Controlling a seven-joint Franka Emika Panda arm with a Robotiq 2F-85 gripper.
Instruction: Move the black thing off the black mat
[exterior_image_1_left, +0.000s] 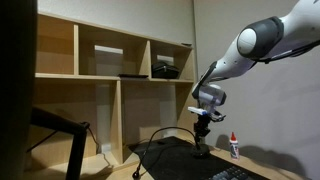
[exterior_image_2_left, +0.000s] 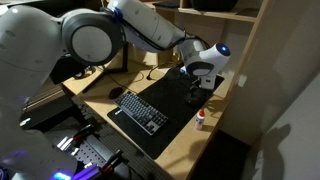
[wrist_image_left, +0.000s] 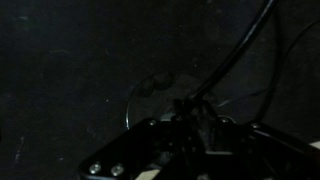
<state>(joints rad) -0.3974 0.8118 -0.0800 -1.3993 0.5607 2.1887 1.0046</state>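
Note:
The black thing (exterior_image_1_left: 202, 150) stands on the far end of the black mat (exterior_image_1_left: 172, 162), its stubby base down. In both exterior views my gripper (exterior_image_1_left: 203, 126) reaches down at a slant onto it. From the opposite side the gripper (exterior_image_2_left: 195, 86) covers most of the black thing (exterior_image_2_left: 193, 98) on the black mat (exterior_image_2_left: 182, 126). The wrist view is very dark. There the thin neck of the black thing (wrist_image_left: 235, 50) curves up and away from between my gripper (wrist_image_left: 190, 125), whose jaws look closed around its lower part.
A black keyboard (exterior_image_2_left: 140, 110) lies on the mat's near half. A small white bottle with a red cap (exterior_image_1_left: 234, 146) stands on bare wood just beside the mat. Wooden shelves (exterior_image_1_left: 110, 70) with a black boxy device (exterior_image_1_left: 165, 70) rise behind. A cable (exterior_image_1_left: 145, 150) loops nearby.

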